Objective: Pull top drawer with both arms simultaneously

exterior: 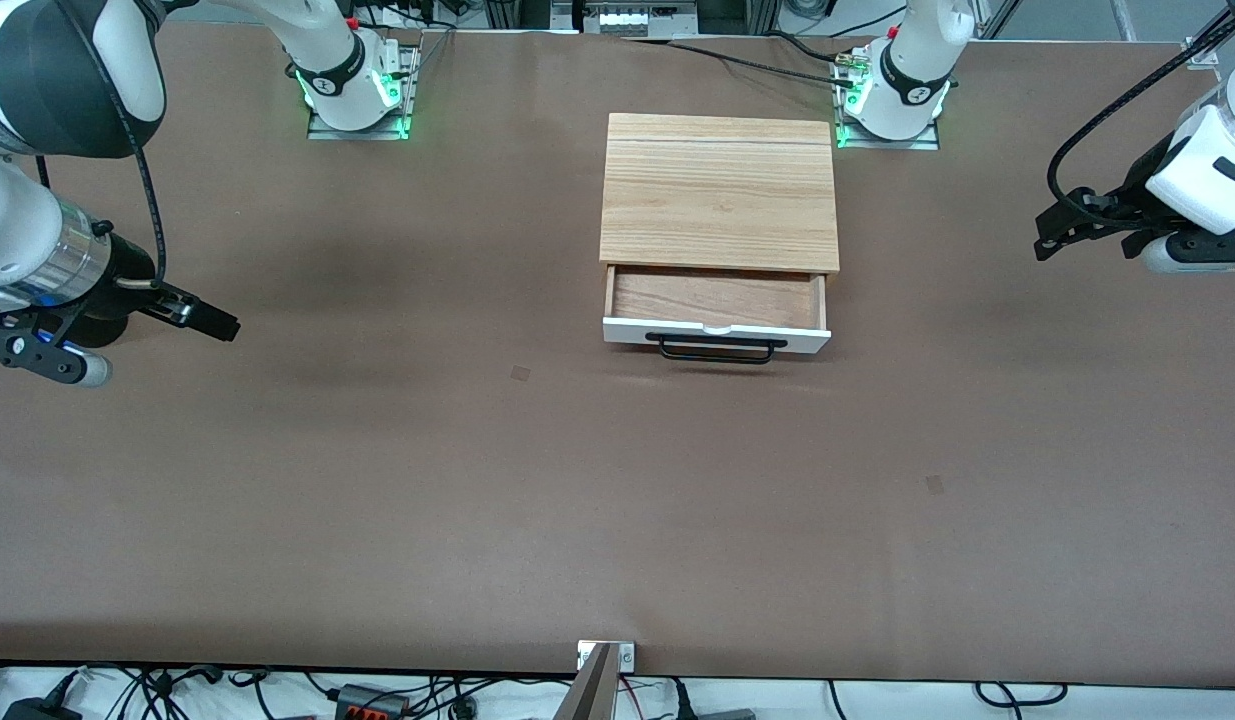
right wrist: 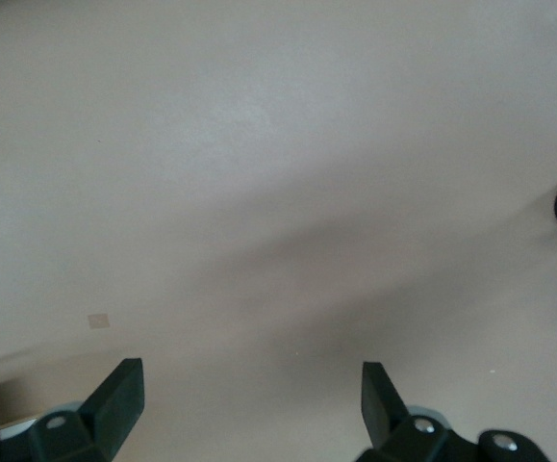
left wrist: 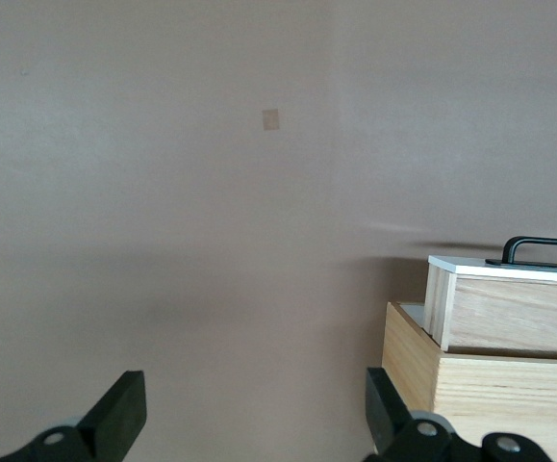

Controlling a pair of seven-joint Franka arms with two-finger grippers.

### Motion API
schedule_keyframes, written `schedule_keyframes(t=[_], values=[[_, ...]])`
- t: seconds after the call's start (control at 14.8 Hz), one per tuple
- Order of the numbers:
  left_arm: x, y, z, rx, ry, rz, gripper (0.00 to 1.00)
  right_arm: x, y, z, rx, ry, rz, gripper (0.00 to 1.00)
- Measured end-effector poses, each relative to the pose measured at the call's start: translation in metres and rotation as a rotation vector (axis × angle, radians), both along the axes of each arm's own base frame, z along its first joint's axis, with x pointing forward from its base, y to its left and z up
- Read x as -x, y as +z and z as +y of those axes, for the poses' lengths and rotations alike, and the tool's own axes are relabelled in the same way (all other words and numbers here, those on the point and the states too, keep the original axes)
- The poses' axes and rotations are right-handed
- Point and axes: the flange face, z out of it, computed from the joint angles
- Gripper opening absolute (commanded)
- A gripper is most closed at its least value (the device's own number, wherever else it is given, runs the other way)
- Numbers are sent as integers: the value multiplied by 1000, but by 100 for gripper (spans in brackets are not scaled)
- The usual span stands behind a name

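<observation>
One light-wood box [exterior: 718, 190] on brown table [exterior: 617, 480], between two arm bases, nearer left arm's. One top drawer [exterior: 716, 318] partly pulled out toward front camera; white front, one black bar handle [exterior: 717, 348], reddish-brown inside bare. Two small tape squares [exterior: 520, 373] on table. No readable writing. Left gripper [exterior: 1067, 228] over table at left arm's end, fingers [left wrist: 119, 412] wide apart, holding nothing. Right gripper [exterior: 199, 315] over right arm's end, fingers [right wrist: 116, 397] wide apart, holding nothing.
</observation>
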Motion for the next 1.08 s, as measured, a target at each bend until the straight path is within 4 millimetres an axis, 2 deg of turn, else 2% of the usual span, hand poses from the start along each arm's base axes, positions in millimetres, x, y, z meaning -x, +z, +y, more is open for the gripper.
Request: schedule_keyframes(t=[0.41, 0.61, 0.81, 1.08], values=[[4, 2, -3, -2, -5, 27, 100, -5, 2, -16, 0, -8, -27, 100], [5, 3, -4, -2, -8, 35, 100, -2, 11, -28, -5, -23, -41, 100], [5, 3, -4, -2, -9, 36, 100, 8, 17, -36, -25, -13, -33, 100], [5, 3, -5, -2, -9, 36, 100, 27, 13, -38, -26, 33, -6, 100]])
